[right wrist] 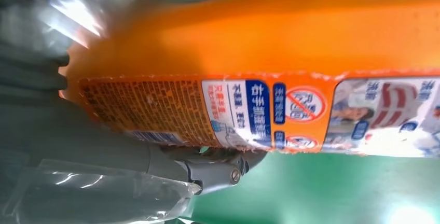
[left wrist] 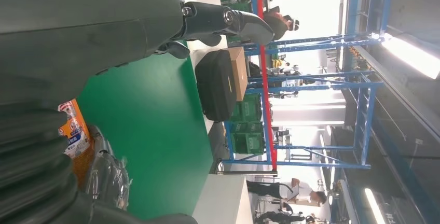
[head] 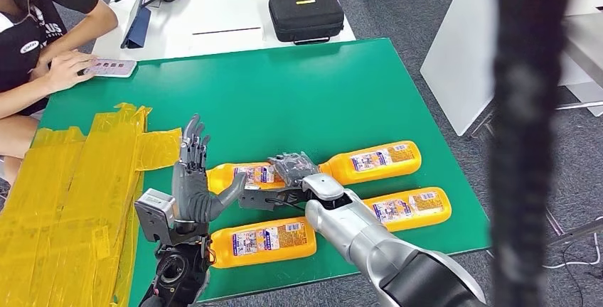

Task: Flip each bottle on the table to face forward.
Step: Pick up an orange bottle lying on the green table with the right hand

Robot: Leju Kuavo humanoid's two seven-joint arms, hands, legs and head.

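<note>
1. Your right hand (head: 290, 170) grips the far-left bottle (head: 245, 176) at its right end, fingers wrapped round it, likely so it can lift it off the table
2. Left hand (head: 193, 186) stands upright at that bottle's left end, fingers apart, holding nothing; looks set to brace it
3. The other three bottles lie flat on the green table (head: 284, 101), labels up, beside and nearer you

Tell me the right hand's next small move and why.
Probably lift the far-left bottle up off the table. The right hand already lies on that bottle where it rests on the green table, while the left hand stands open beside it, touching nothing.
</note>
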